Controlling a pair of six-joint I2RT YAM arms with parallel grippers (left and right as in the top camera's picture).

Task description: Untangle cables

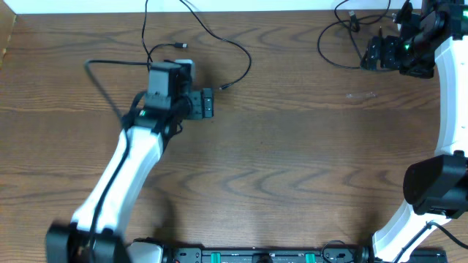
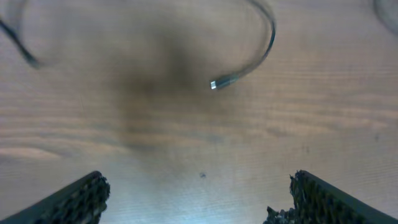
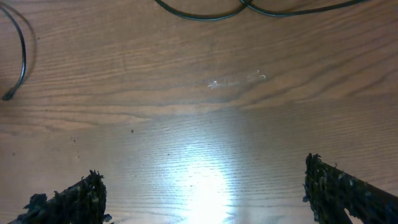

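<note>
A thin black cable [image 1: 241, 55] curves down from the table's far edge and ends in a small plug [image 1: 224, 88]. My left gripper [image 1: 210, 104] hangs open just below that plug, nothing between its fingers. The left wrist view shows the same plug [image 2: 216, 83] lying ahead of the open left gripper [image 2: 199, 202]. A second black cable [image 1: 102, 73] loops to the left of that arm. Something small and white [image 1: 184, 66] peeks out behind the left wrist. Far right, my right gripper [image 1: 368, 55] is open beside a black cable loop [image 1: 322, 45]. That loop [image 3: 205, 15] lies ahead of the open right gripper [image 3: 205, 199].
Bare wooden table [image 1: 292, 161] lies between the arms. The table's far edge [image 1: 278, 9] runs close behind the cables. A faint scratch mark [image 3: 233, 81] shows on the wood ahead of the right gripper. The plug near the left gripper lies at the left of the right wrist view.
</note>
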